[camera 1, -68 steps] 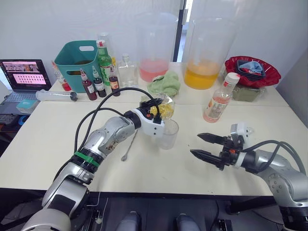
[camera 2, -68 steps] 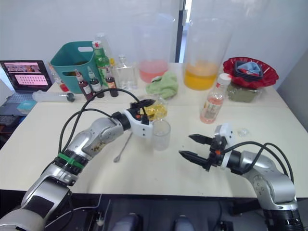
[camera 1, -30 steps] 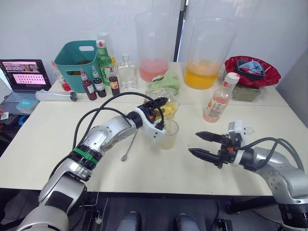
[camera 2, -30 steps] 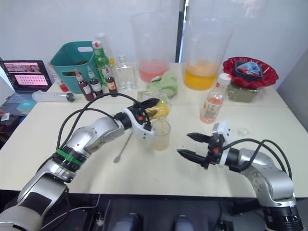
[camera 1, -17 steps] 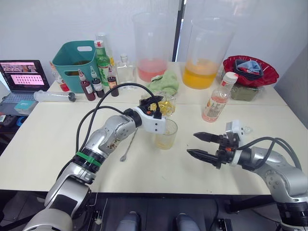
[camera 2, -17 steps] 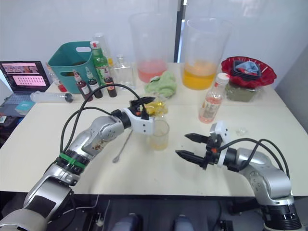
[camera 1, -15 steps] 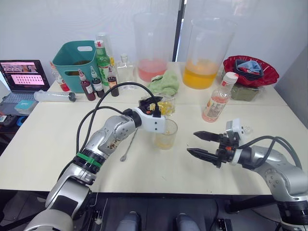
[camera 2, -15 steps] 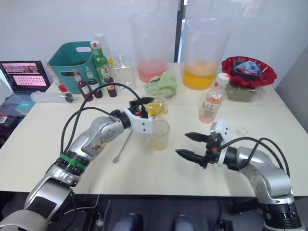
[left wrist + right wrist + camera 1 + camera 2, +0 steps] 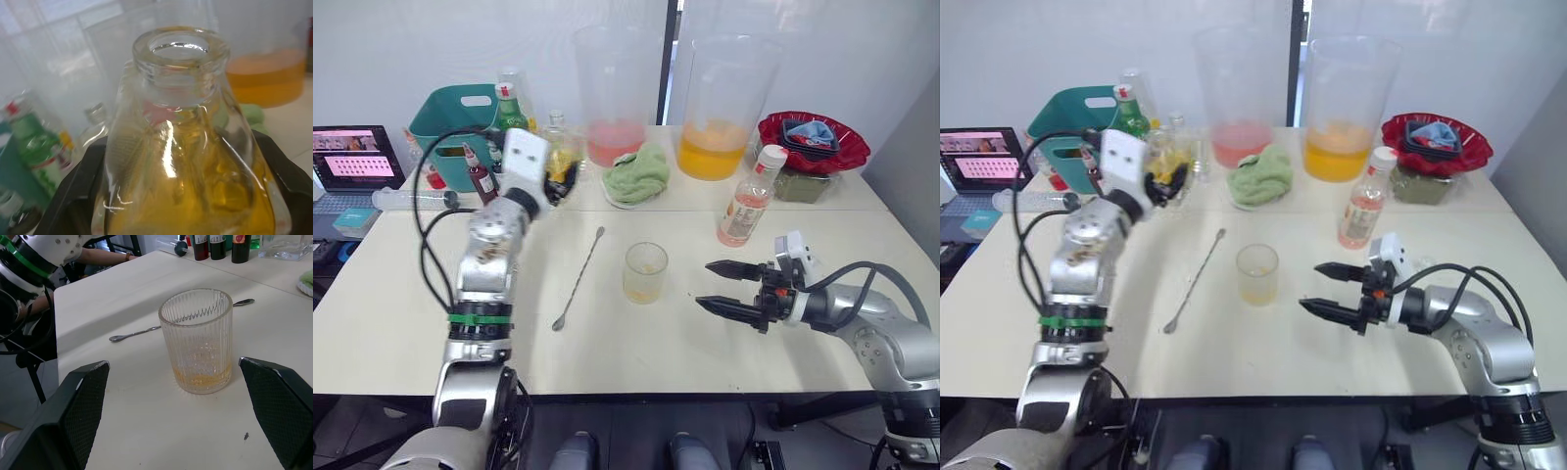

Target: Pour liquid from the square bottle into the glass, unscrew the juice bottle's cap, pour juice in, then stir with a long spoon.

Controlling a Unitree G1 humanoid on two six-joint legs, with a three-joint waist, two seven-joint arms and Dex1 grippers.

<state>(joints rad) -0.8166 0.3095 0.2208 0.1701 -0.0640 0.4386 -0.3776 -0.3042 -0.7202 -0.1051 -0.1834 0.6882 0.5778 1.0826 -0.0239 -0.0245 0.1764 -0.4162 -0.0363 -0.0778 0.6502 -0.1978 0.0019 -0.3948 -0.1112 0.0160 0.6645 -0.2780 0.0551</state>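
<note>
My left gripper [image 9: 556, 182] is shut on the square bottle [image 9: 566, 157] at the back left of the table, beside the other bottles. In the left wrist view the square bottle [image 9: 186, 161] has an open mouth and is partly full of yellow liquid. The glass [image 9: 645, 272] stands mid-table with a thin layer of yellow liquid [image 9: 201, 380] at its bottom. The long spoon [image 9: 579, 278] lies flat to its left. My right gripper [image 9: 703, 284] is open, level with the glass and a little to its right. The juice bottle [image 9: 747, 201] stands capped behind it.
Two big jugs stand at the back, one with pink liquid [image 9: 617, 98], one with orange [image 9: 720, 108]. A green cloth [image 9: 634, 176] lies before them. At the back left are a teal basket [image 9: 460, 122], a green bottle [image 9: 504, 108], and a laptop [image 9: 357, 162]. A red bowl [image 9: 813, 142] sits at the back right.
My left arm has swung the square bottle from over the glass to the back left of the table. The glass now holds some yellow liquid. The right gripper has stayed open in place.
</note>
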